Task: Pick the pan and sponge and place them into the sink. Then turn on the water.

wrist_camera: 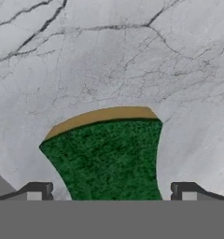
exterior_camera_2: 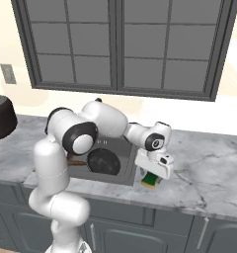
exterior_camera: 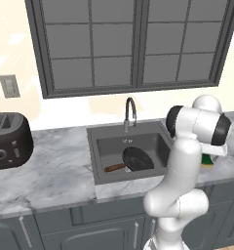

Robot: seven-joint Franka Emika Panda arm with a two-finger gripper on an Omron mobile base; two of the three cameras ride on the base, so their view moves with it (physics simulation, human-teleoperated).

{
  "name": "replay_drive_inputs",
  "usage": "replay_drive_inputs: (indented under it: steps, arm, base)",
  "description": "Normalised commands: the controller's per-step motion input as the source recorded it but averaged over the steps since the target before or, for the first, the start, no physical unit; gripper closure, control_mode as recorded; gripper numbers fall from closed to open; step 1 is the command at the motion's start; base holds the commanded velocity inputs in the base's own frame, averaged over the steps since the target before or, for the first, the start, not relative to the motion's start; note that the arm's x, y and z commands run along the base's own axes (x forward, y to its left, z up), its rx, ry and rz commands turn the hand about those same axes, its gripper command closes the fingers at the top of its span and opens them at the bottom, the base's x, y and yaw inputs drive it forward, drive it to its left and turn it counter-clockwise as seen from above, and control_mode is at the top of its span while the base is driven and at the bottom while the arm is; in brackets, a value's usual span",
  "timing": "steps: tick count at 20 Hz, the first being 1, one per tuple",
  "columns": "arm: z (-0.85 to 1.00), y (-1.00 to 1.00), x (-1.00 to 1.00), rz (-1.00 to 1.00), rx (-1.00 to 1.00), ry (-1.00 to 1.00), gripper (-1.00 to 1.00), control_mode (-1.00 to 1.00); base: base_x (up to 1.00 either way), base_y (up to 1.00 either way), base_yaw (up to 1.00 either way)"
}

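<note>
Glossy white rounded arm (exterior_camera_2: pixel 56 163) segments, dark joint rings, 2 small dark fingertips (wrist_camera: pixel 34 190).

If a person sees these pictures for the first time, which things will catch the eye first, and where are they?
First comes the white arm, bent low over the marble counter right of the sink, its gripper just above the yellow and green sponge, fingers either side of it. Next is the black pan lying in the sink, its wooden handle toward the left. A black toaster stands at the counter's far left.
</note>
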Motion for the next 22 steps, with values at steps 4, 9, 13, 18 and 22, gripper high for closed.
replay_drive_inputs:
  steps: [4,9,13,18,22]
  arm:
    - [-0.17,-0.12,-0.01,-0.03,0.0,0.03,-1.0,-1.0]
    - [-0.16,-0.13,0.0,-0.01,0.0,0.01,-1.0,-1.0]
    - [-0.2,-0.01,0.0,-0.01,0.0,0.0,1.0,-1.0]
    - [-0.21,0.0,-0.01,-0.01,0.0,0.0,1.0,-1.0]
    - [-0.18,0.0,-0.06,-0.01,0.0,0.0,1.0,-1.0]
  base:
    - [0.0,0.0,0.0]
    - [0.0,0.0,0.0]
    - [0.0,0.0,0.0]
    - [0.0,0.0,0.0]
    - [0.0,0.0,0.0]
